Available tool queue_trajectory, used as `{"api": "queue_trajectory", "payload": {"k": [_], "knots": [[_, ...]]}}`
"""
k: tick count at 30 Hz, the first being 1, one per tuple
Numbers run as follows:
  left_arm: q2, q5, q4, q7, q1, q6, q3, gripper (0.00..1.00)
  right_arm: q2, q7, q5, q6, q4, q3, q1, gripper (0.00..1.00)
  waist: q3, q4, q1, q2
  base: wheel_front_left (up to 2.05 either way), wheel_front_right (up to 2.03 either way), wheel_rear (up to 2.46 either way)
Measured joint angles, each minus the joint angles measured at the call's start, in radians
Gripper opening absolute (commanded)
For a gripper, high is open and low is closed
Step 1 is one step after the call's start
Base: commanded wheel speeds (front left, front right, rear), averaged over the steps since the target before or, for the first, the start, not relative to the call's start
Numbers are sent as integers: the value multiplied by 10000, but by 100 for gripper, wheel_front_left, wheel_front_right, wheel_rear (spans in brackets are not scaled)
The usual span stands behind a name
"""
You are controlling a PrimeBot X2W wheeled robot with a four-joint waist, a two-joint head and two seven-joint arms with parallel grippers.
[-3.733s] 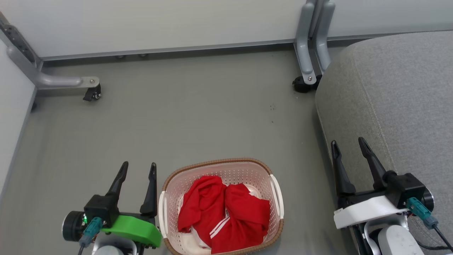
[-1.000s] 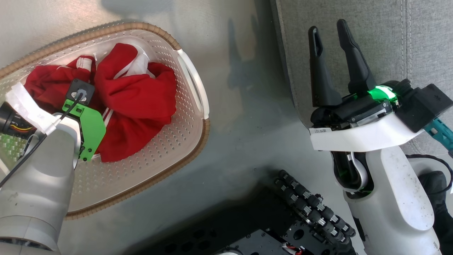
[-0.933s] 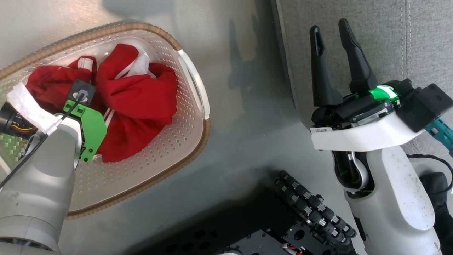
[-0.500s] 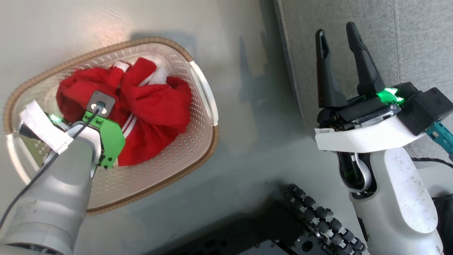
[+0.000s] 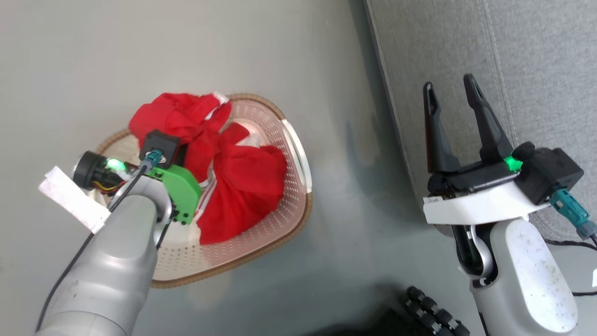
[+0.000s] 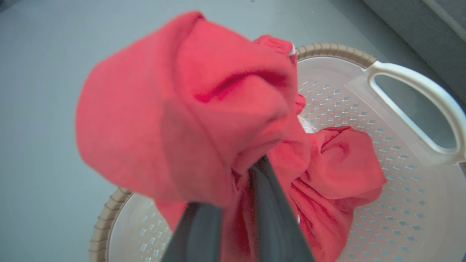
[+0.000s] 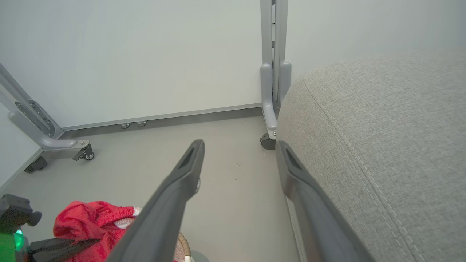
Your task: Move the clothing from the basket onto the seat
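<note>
Reaching down over the basket at the left, the left gripper has its two fingers drawn close together on a fold of the clothing, with red cloth pinched between them and draped over their tips. The bunch it holds sits up above the basket and spills past the far rim. The rest hangs from it in a twisted red mass with white stripes, reaching down onto the perforated bottom. From the left wrist the held bunch looks large and blurred, and the lower part lies against the basket's inside, near the white handle.

The basket stands on the grey floor, apart from the seat, with a strip of bare floor between them.

To the right, the right gripper has its fingers spread wide and nothing between them. They point along the seat's near edge, above the grey cushion just inside its stitched seam.

Looking along those fingers from the right wrist, the seat's rounded corner lies to the right. Ahead is a pale wall, with grey frame legs on casters at its foot.
</note>
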Motion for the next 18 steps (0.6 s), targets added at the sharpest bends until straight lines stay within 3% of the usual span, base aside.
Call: {"api": "queue_trajectory", "payload": {"k": [8,18], "knots": [[-48,-685,-3193,-42,1356,-71,623,0,0,0,-393,0,219,-274,756,100,-1411,569,0,0,0,0,0],[-173,-1158,-7701,-42,3347,180,1708,0,-4,0,-757,0,451,-339,1474,100,-3063,1165,0,0,0,0,0]]}}
